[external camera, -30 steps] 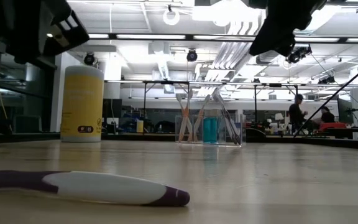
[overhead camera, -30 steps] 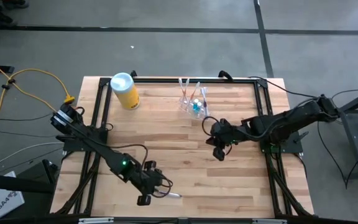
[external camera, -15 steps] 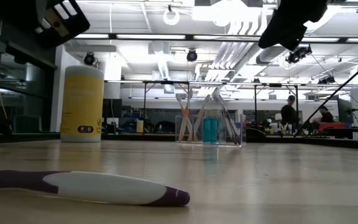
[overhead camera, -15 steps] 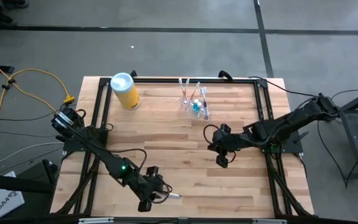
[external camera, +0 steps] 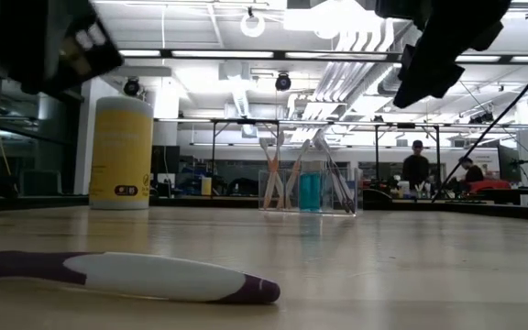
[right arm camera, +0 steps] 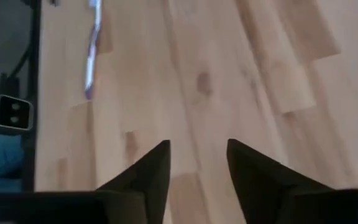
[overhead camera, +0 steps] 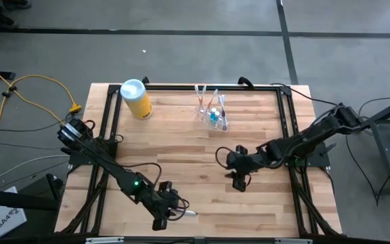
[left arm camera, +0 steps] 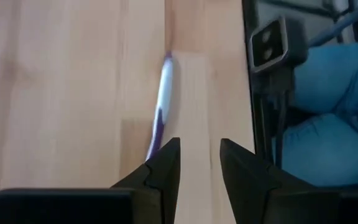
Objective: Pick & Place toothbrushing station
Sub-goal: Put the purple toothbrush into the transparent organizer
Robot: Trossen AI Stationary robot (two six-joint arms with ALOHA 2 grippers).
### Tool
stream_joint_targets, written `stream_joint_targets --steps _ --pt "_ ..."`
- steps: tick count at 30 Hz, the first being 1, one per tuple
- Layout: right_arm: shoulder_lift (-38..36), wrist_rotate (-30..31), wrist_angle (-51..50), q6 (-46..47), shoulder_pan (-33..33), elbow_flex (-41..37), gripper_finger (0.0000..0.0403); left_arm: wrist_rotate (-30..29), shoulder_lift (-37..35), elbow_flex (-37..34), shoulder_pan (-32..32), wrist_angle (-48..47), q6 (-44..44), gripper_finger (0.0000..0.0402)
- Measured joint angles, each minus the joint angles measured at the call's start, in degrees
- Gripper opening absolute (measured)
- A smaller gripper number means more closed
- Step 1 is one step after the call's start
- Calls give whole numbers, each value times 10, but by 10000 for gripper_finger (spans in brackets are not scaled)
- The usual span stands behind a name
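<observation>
Jaws of the left gripper (left arm camera: pixel 197 165) stand open just short of the purple-and-white toothbrush (left arm camera: pixel 161 107), approach step, closing next; right gripper (right arm camera: pixel 194 165) waits open-jawed above mid-worktop (overhead camera: pixel 202 149), empty.

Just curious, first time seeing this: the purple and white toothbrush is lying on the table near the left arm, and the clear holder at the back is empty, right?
Not quite. The clear holder is not empty: the low view shows toothbrushes standing in it. The purple and white toothbrush does lie on the table near the left gripper.

Grey concrete floor (overhead camera: pixel 181 54) around; bright ceiling lights (external camera: pixel 337 18) over distant workbenches (external camera: pixel 484 191).
</observation>
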Motion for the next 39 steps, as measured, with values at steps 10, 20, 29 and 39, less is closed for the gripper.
stream_joint_targets --steps 10,20,29,39 --pt "24 -5 53 20 24 0 188 19 26 0 0 4 -16 110" --pt "24 -12 77 35 24 0 180 17 44 0 1 -11 1 110" --pt "24 -12 86 34 24 0 178 4 50 0 20 -16 29 110" --pt "24 -12 85 34 24 0 177 5 73 0 31 -8 105 110"
